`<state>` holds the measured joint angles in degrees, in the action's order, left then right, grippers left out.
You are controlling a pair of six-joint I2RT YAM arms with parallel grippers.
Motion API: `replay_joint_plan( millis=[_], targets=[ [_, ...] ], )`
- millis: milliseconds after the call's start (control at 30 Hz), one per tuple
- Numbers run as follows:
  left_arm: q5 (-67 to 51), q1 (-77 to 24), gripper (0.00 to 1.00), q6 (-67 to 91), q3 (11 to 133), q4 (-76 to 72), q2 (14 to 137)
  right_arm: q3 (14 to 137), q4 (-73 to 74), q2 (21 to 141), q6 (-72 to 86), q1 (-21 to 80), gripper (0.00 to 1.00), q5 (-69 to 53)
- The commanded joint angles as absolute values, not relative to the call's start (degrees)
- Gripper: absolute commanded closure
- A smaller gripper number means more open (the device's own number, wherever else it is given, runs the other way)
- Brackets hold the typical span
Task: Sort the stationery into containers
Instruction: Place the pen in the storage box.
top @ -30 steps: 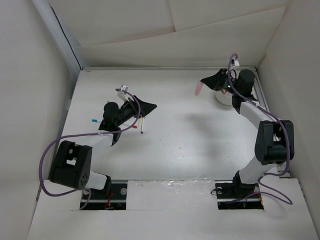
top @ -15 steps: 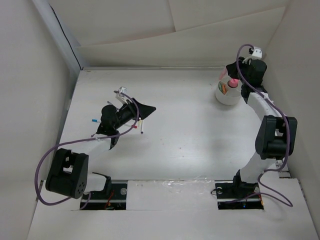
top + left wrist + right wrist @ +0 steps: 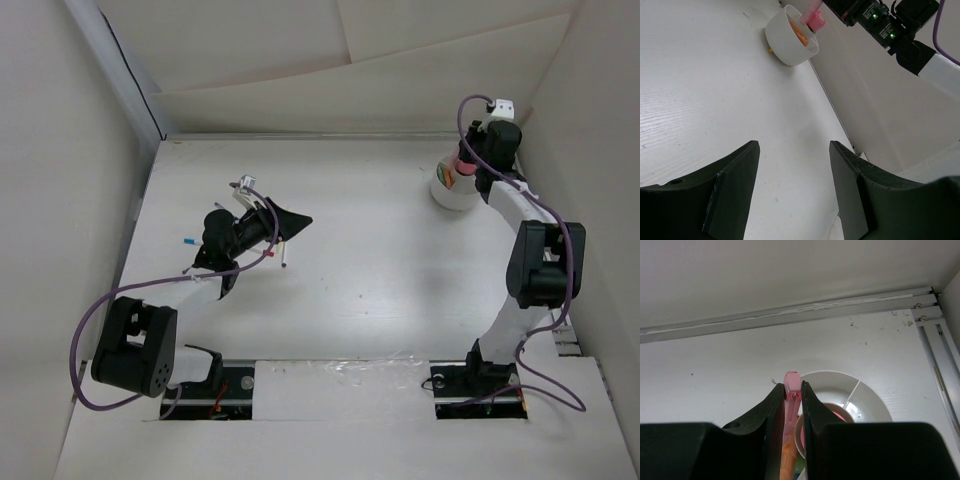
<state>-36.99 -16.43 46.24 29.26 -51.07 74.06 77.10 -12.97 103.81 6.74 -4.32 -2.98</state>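
Above the divided white cup (image 3: 781, 41) hangs a slim, pink-capped tube (image 3: 814, 15).

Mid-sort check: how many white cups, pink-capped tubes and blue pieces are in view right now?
white cup: 1
pink-capped tube: 1
blue piece: 1
Total: 3

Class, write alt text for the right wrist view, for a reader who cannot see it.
The right gripper pinches a slim pink-capped tube; a round white plastic cup with inner dividers sits directly behind it on the white table.
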Motion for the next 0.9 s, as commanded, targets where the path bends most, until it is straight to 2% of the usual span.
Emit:
replay_joint_plan(
  millis=[0, 467, 633, 867],
  targets=[
    [-38.14, -16.7, 0.45, 45.09, 31.03, -52.73, 73.48, 77.96, -14.59, 103.88, 2.47, -2.46, 0.97, 1.49],
    [-38.14, -16.7, 0.45, 44.56, 31.03, -52.21, 73.48, 76.9, -12.13, 104.41, -1.49, 2.55, 0.97, 6.77],
    [-38.14, -16.7, 0.45, 44.56, 31.03, -52.21, 73.48, 76.38, -10.99, 104.41, -2.55, 4.65, 0.97, 13.77],
    [-37.62, -16.7, 0.45, 44.56, 31.03, -51.68, 73.48, 78.13, -7.48, 106.25, -3.6, 6.41, 0.97, 17.57]
  ],
)
